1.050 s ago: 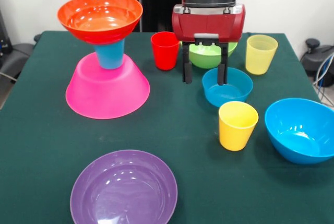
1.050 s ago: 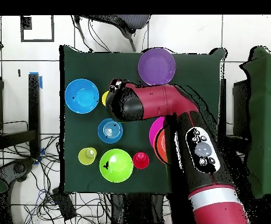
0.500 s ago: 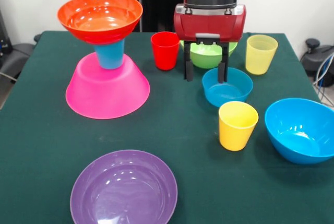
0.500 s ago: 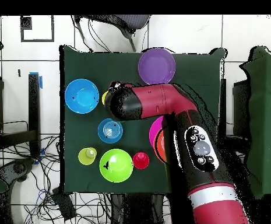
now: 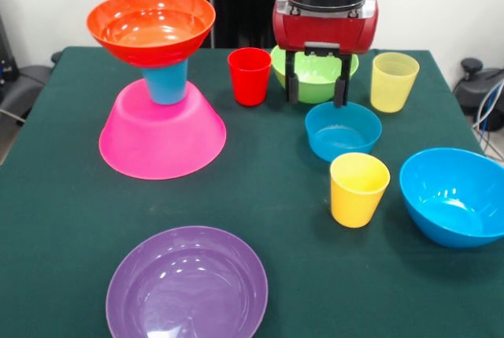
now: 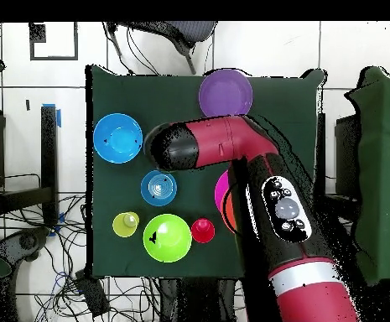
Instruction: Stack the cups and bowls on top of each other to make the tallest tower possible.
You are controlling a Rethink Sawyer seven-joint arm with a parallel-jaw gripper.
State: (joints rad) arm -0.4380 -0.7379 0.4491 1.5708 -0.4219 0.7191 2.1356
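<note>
Gripper [image 5: 318,90] hangs empty, fingers spread wide, high above the area by the yellow cup, on the near side of the glossy green plastic bowl [image 5: 314,78] near the bench's far edge and the small blue plastic bowl [image 5: 342,131]; judged next piece for the pink-based tower [image 5: 161,86] by the left edge: straddle one rim wall, close gently, lift level.

A low front camera faces the table [image 5: 260,196] obliquely; an overhead camera frames it whole.
</note>
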